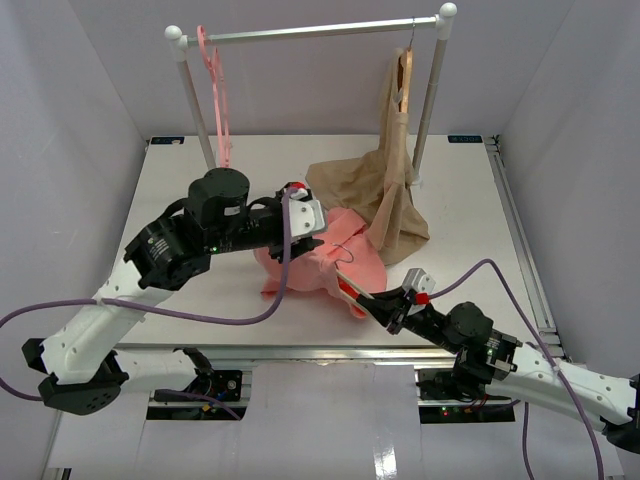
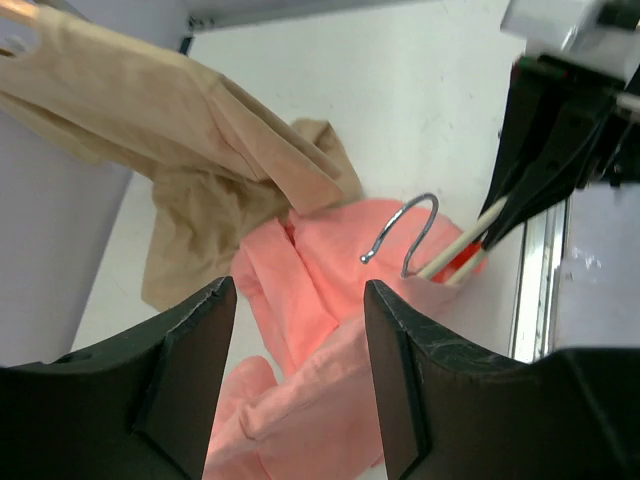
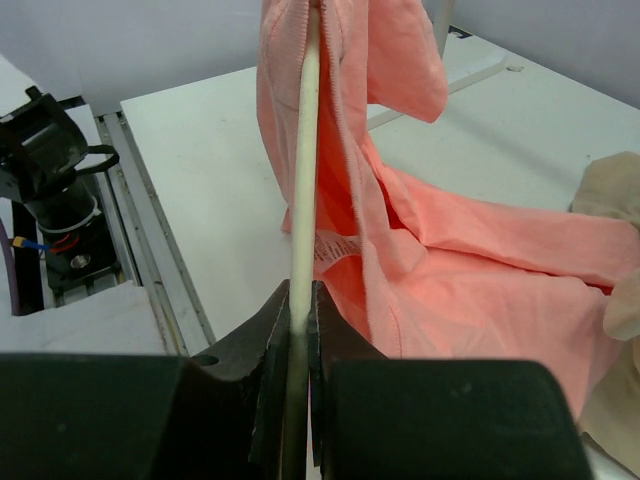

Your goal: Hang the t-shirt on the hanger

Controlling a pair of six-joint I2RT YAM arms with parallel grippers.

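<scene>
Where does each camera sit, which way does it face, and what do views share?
Top external: above and behind the bases, looking down on the table and rail; left arm, right arm show.
Left wrist: on the left arm, looking down past its open left claw at the t-shirt and hanger.
Right wrist: on the right arm, looking along the hanger rod pinched in the shut right claw, t-shirt draped on it.
Shared: both wrist views show t-shirt and hanger; left wrist also sees right claw.
</scene>
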